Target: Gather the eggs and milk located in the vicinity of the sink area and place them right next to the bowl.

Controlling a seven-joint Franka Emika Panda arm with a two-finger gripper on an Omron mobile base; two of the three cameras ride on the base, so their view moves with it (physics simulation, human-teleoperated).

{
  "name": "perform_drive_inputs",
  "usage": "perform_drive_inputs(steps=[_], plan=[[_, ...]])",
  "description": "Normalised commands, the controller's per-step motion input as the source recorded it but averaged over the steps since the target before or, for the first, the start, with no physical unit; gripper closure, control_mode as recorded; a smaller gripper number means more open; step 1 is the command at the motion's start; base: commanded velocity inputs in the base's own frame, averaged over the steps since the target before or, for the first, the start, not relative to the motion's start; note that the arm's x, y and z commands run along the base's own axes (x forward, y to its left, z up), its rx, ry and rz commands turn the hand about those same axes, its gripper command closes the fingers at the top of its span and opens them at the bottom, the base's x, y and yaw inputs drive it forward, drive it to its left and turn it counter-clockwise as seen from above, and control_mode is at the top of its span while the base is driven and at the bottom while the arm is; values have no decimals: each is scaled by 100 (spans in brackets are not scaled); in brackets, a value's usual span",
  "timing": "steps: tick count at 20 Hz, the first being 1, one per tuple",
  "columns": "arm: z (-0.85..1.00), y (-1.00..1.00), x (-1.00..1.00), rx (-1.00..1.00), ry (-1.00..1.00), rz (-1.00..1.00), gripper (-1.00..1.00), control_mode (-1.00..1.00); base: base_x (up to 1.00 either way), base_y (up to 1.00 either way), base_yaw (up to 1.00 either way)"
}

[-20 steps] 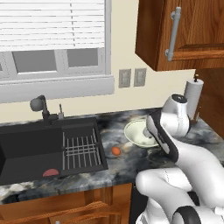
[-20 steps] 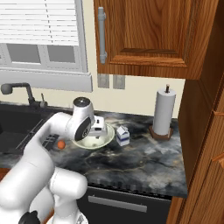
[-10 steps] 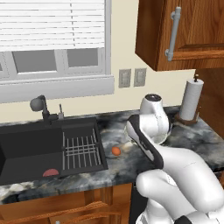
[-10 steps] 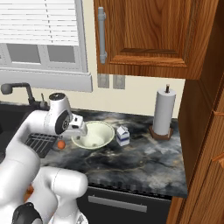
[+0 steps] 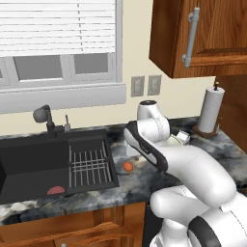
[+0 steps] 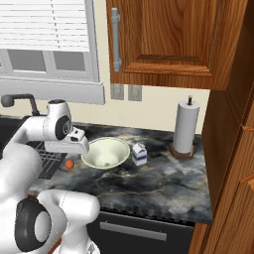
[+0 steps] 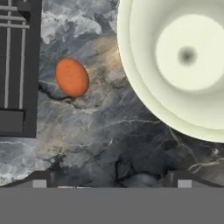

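Your gripper (image 7: 109,177) hangs over the dark marbled counter (image 7: 109,144), pointing straight down, with its two fingertips (image 7: 40,178) set wide apart at the bottom of the hand view and nothing between them, so it is released and empty. Just ahead of it and off to one side you see the egg (image 7: 72,77) lying on its side on the counter, apart from the fingertips. The egg sits between the sink (image 7: 17,65) edge and the bowl (image 7: 175,65), near both and touching neither. In the right base view you find the gripper (image 6: 78,147) beside the bowl (image 6: 105,153), with the egg (image 6: 70,163) just below it next to the wire rack (image 6: 47,161). The milk (image 6: 139,153) stands upright just beside the bowl on its far side from the egg. The paper-towel roll (image 6: 185,127) stands well apart by the wall. In the left base view the egg (image 5: 128,166) lies just beside the sink (image 5: 53,161).
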Motion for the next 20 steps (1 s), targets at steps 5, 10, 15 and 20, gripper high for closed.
perform_drive_inputs(steps=[5,10,15,20], plan=[[-30,52,0,0,2,0,-100,-100,0,0,0],[-76,23,-6,0,-11,0,-100,-100,0,0,0],[-51,23,-7,0,-27,0,-100,-100,0,0,0],[-1,25,0,0,-13,0,-100,-100,0,0,0]])
